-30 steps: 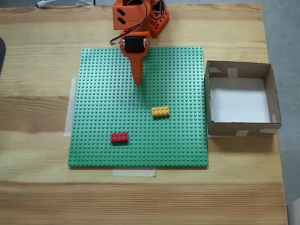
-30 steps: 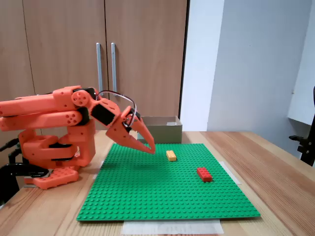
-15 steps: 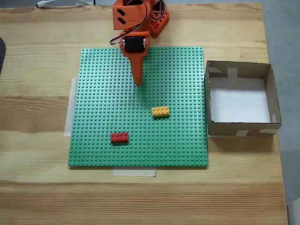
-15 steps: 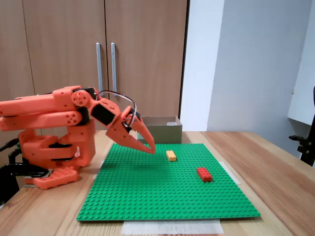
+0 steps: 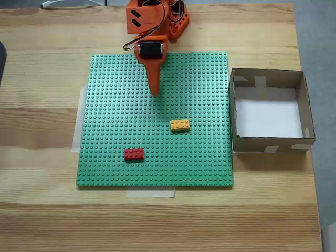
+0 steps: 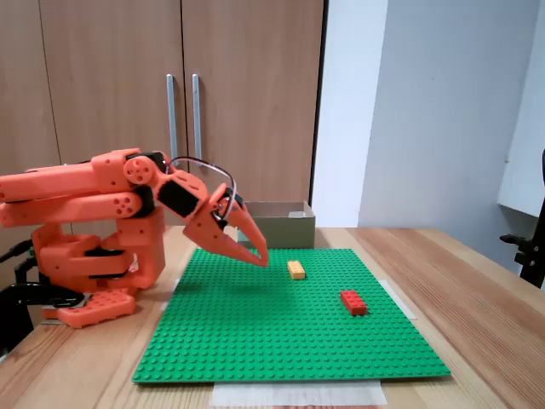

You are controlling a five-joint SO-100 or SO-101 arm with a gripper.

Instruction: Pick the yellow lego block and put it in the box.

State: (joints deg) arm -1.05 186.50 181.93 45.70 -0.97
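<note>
One yellow lego block (image 5: 180, 125) lies flat, long axis left-right in a fixed view.

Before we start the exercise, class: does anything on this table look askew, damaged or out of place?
Nothing stands out. The yellow lego block and red brick lie flat on the green baseplate, apart from each other. The box sits upright beside the plate with nothing in it. The end effector is shut above the plate, holding nothing.

I see the yellow lego block (image 5: 180, 125) lying flat, studs up, on the green baseplate (image 5: 115, 115), apart from the box (image 5: 241, 140), an open square cardboard tray with a white floor.
</note>
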